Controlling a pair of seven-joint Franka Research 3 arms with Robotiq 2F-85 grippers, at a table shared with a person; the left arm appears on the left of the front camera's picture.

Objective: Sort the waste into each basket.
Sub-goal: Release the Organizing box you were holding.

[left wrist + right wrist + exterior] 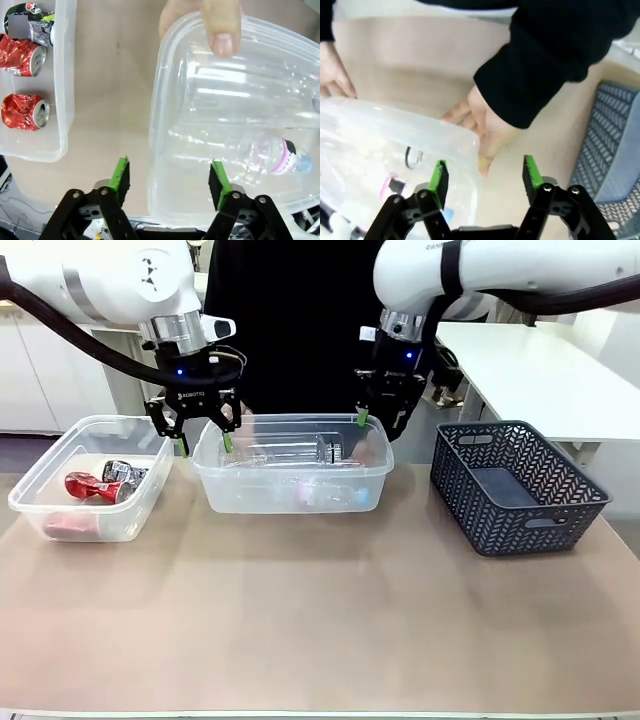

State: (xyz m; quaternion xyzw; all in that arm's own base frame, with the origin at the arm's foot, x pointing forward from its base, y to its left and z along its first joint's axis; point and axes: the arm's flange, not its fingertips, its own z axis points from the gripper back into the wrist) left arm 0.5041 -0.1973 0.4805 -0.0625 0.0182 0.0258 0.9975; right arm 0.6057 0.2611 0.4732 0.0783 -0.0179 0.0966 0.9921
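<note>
Both claws astride middle tub's (290, 490) rim.

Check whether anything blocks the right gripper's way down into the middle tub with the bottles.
Yes. The person's hand grips the tub's rim at the corner just ahead of the open right gripper, partly between its fingers. The other hand holds the far rim too.

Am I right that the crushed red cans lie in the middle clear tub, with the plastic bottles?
Not quite. The crushed red cans lie in the left clear tub; the middle tub holds only plastic bottles. The front view shows it.
</note>
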